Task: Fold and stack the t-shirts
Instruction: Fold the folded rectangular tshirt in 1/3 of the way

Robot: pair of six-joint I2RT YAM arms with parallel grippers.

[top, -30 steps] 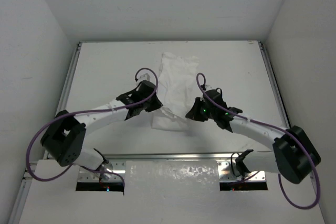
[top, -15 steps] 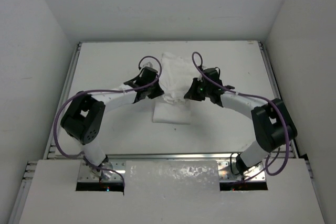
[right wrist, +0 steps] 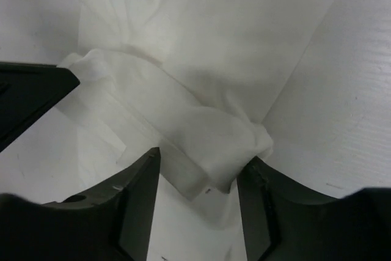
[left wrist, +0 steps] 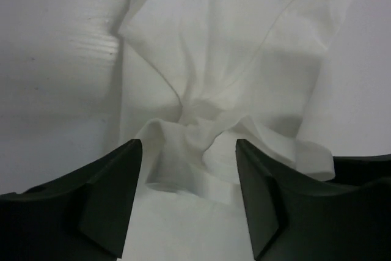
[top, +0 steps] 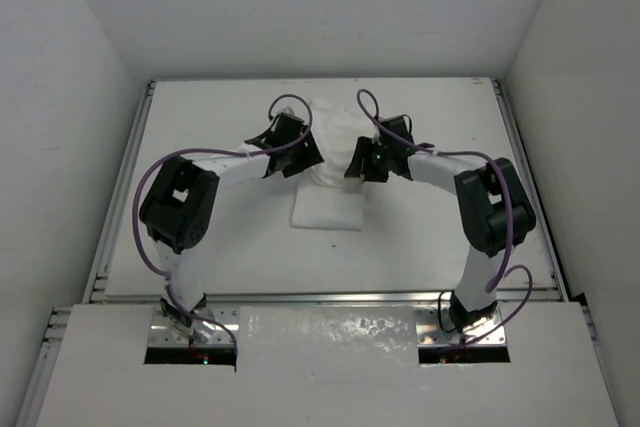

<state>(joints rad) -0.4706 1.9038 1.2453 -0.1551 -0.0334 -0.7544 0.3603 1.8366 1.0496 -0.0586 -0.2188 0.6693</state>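
Observation:
One plain white t-shirt [top: 328,209] lies folded at the middle of the white table [top: 200,237], its near edge a straight fold. Both arms reach over its far half. My left gripper [top: 305,159] stands open at the shirt's left side; in the left wrist view the gripper [left wrist: 188,151] frames a bunched ridge of shirt fabric [left wrist: 201,120] that lies loose. My right gripper [top: 357,163] is open at the right side; in the right wrist view the gripper [right wrist: 198,163] has a rolled fold of cloth [right wrist: 214,142] resting between its fingers, unpinched.
White walls close in the table on the left, right and far sides. A metal rail [top: 330,297] runs along the near edge by the arm bases. The left gripper's dark finger [right wrist: 30,90] shows at the left of the right wrist view.
Both grippers carried the shirt's near corners away from the bases toward the far side, doubling the cloth over, and both went from shut to open, letting the fabric go.

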